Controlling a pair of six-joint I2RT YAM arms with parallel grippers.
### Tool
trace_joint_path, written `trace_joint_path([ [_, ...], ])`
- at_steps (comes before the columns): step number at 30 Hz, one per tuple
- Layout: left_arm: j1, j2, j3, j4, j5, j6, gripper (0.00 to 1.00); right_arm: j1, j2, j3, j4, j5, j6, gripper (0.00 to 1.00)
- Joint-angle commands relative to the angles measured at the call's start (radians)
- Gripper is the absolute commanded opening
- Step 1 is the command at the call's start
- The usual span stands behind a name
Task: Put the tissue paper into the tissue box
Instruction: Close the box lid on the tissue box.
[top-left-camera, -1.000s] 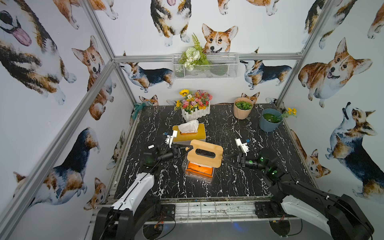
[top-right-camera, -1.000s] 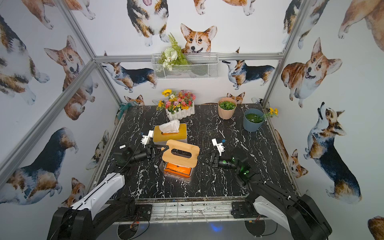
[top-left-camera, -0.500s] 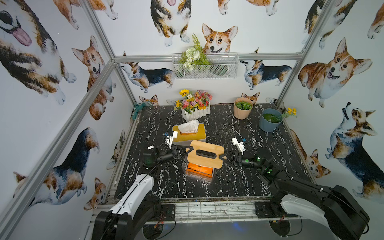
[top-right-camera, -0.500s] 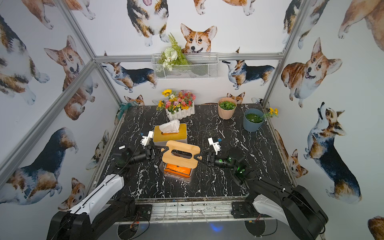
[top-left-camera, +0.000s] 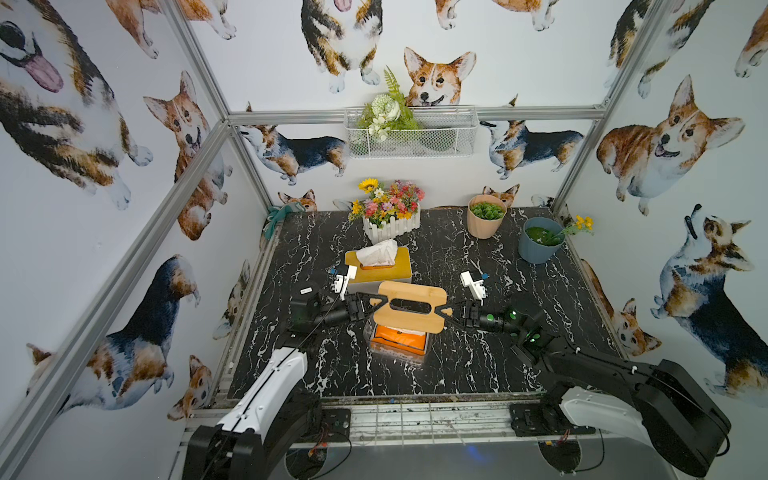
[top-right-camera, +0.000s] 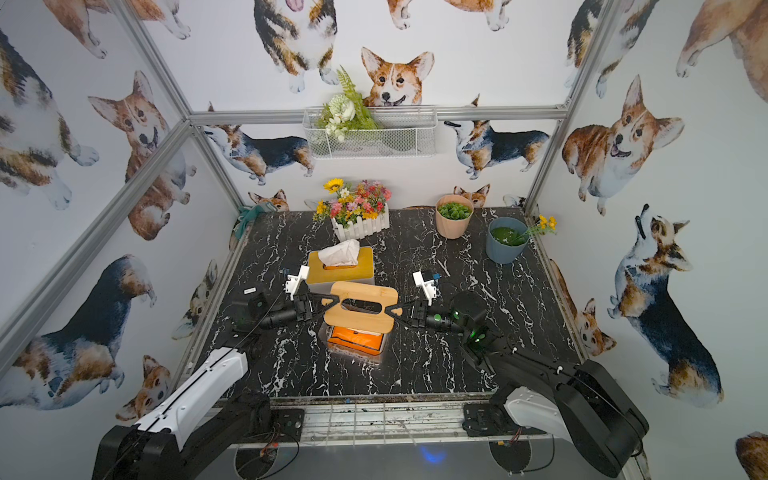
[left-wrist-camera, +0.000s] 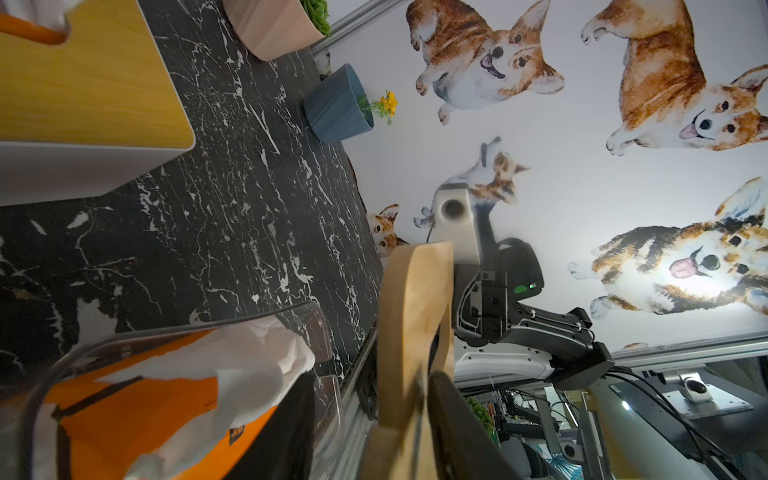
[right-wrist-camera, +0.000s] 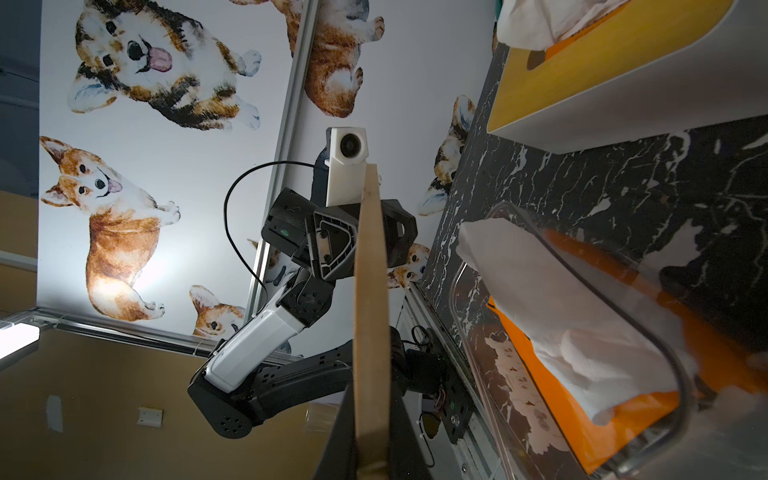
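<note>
The wooden lid (top-left-camera: 409, 322) hangs level between the two pincers, right over the clear tissue box (left-wrist-camera: 322, 332) — held there, I judge, so it can come down as the cover. The right pincer (top-left-camera: 442, 309) is pinching the lid's edge and seems to bear it. The left pincer (top-left-camera: 376, 302) stands spread at the opposite edge, one finger against the wood. The tissue paper (right-wrist-camera: 561, 299) lies below both pincers, inside the box, a white sheet drawn up from its orange pack — probably to pass through the lid's slot
</note>
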Motion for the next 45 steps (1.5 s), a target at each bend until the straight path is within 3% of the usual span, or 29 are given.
trace_joint_path([
  [1,0.000,-0.012,0.019,-0.072,-0.032,0.089,0.67,0.003,0.022,0.015,0.082,0.013,0.010,0.00],
  [4,0.000,-0.020,0.040,-0.147,-0.069,0.153,0.81,0.004,0.044,0.027,0.080,0.017,0.020,0.00],
  [9,0.001,-0.030,0.088,-0.275,-0.152,0.252,0.92,0.009,0.052,0.038,0.077,0.027,0.028,0.00],
  [13,0.003,-0.058,0.134,-0.419,-0.289,0.339,1.00,0.008,0.068,0.044,0.074,0.031,0.038,0.00],
  [24,0.010,-0.248,0.134,-0.525,-0.546,0.391,1.00,0.028,0.173,0.071,0.097,0.030,0.110,0.00],
  [32,0.011,-0.262,0.113,-0.522,-0.543,0.385,1.00,0.047,0.237,0.066,0.082,0.043,0.136,0.00],
  [45,0.011,-0.253,0.088,-0.489,-0.525,0.358,1.00,0.060,0.347,0.065,0.215,0.059,0.218,0.00],
])
